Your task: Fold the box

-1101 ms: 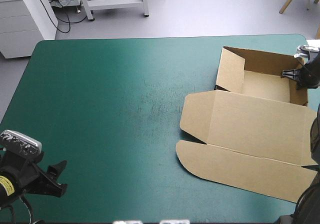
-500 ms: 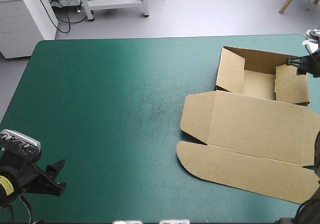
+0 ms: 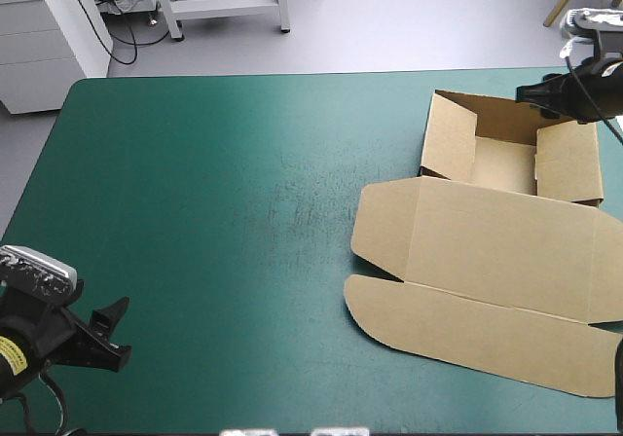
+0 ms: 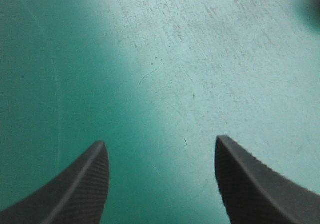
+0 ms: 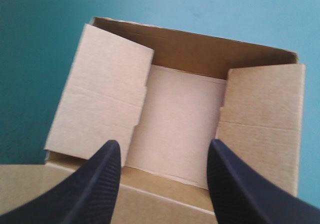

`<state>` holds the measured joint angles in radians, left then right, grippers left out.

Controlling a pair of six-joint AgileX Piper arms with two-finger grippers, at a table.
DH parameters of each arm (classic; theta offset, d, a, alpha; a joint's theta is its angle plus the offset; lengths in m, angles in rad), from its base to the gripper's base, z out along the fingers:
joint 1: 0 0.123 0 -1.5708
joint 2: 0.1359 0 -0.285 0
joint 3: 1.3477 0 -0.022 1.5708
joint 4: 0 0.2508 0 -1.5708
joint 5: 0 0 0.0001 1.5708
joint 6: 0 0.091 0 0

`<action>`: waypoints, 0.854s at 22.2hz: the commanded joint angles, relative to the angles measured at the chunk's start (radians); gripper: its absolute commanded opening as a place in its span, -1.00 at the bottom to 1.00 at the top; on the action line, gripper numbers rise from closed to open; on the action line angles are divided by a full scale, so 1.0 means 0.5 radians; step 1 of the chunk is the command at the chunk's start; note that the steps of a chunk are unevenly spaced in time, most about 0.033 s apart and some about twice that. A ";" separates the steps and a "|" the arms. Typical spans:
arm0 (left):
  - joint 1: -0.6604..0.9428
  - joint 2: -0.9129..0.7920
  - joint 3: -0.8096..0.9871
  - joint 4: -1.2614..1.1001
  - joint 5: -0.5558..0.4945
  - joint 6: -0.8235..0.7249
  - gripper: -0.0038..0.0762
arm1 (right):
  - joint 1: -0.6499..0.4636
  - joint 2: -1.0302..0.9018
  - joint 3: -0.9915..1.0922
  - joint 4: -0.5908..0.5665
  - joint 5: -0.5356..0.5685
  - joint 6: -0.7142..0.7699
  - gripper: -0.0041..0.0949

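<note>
Right gripper (image 3: 533, 92): black fingers spread, nothing between them, hanging in the air above the far right corner of the box (image 3: 487, 246). Lifted clear since a moment earlier, when set low inside the tray against the right side wall (image 3: 568, 162); then drawn back toward the far right, and now higher again. Seen from its own wrist, looking down into the open tray, with the bare floor showing between the two fingers.

Left gripper (image 3: 117, 331): likewise spread and empty, parked well above the teal-green cover (image 3: 214, 183) at the near left corner of the table. Well apart from the box and hardly shifted from earlier.

Box on the right half of the table. Tray at the far right, far wall (image 5: 200, 49) upright, lid (image 3: 501, 241) lying flat on the near side of the tray, front flap (image 3: 467, 324) nearest of all.

Just changed: right side wall, let go, no longer pushed outward and upright but leaning inward over the floor, much as the left side wall (image 3: 448, 136) leans from its own side. A crease visible across each wall in the right wrist view, upper halves not turned down.

Judged from that: walls raised but not tucked, so not locked and likely to sag further if left alone. Probably still to do: fold the tray shut and press it home, most likely starting at the lid, on the near side of the tray.
</note>
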<state>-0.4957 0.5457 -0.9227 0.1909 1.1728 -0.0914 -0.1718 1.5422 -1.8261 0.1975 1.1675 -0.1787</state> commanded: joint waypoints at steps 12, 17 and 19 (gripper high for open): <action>-0.016 0.011 -0.046 0.130 -0.164 -0.016 0.16 | 0.553 -0.997 0.775 0.038 -0.277 -0.054 -0.08; -0.016 -0.010 -0.002 0.113 -0.147 -0.011 0.16 | 0.621 -1.551 1.283 0.168 -0.358 -0.173 -0.08; -0.016 -0.060 0.030 0.098 -0.156 -0.011 0.16 | 0.621 -1.761 1.454 0.215 -0.358 -0.252 -0.08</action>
<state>-0.4957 0.5279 -0.8966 0.2395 1.1577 -0.0914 0.1350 0.7441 -1.1399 0.2679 1.0565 -0.2625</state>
